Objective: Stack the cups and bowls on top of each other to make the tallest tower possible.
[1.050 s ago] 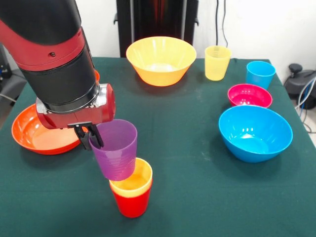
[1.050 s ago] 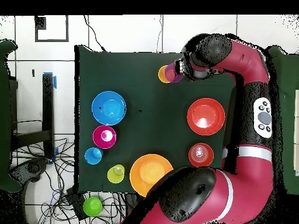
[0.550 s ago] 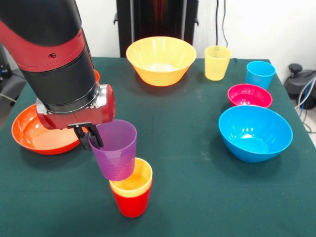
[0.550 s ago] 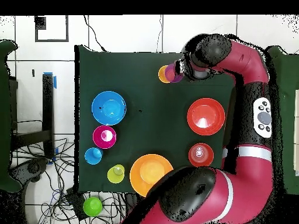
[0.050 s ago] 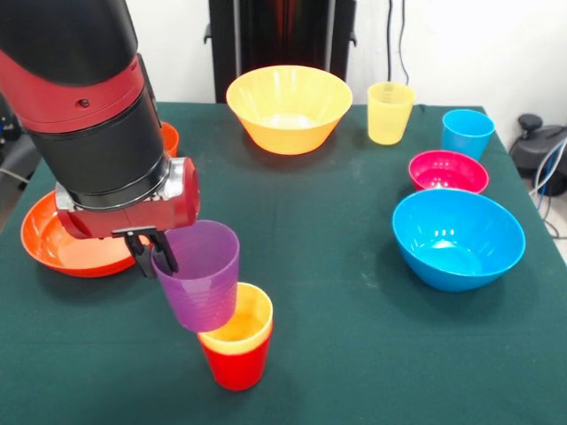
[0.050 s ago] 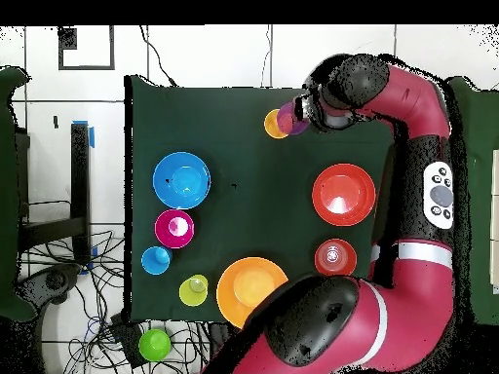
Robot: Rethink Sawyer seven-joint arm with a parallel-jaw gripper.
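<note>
Gripping the purple cup (image 5: 196, 274) by its rim, the gripper (image 5: 151, 251) holds it tilted, just left of the yellow-orange cup (image 5: 236, 326) nested in the red cup (image 5: 234, 365). Overhead, the purple cup (image 6: 290, 119) overlaps the yellow-orange cup (image 6: 274, 124) near the table's (image 6: 244, 185) far edge.

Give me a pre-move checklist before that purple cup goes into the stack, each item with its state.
1. Gripper clamped on purple cup rim: ok.
2. Purple cup upright: not ok, tilted.
3. Purple cup centred over yellow-orange cup: not ok, offset toward the wide orange bowl.
4. Yellow-orange cup seated in red cup: ok.
5. Red cup standing upright on the table: ok.
6. Purple cup's base clear of the yellow-orange rim: cannot tell.
</note>
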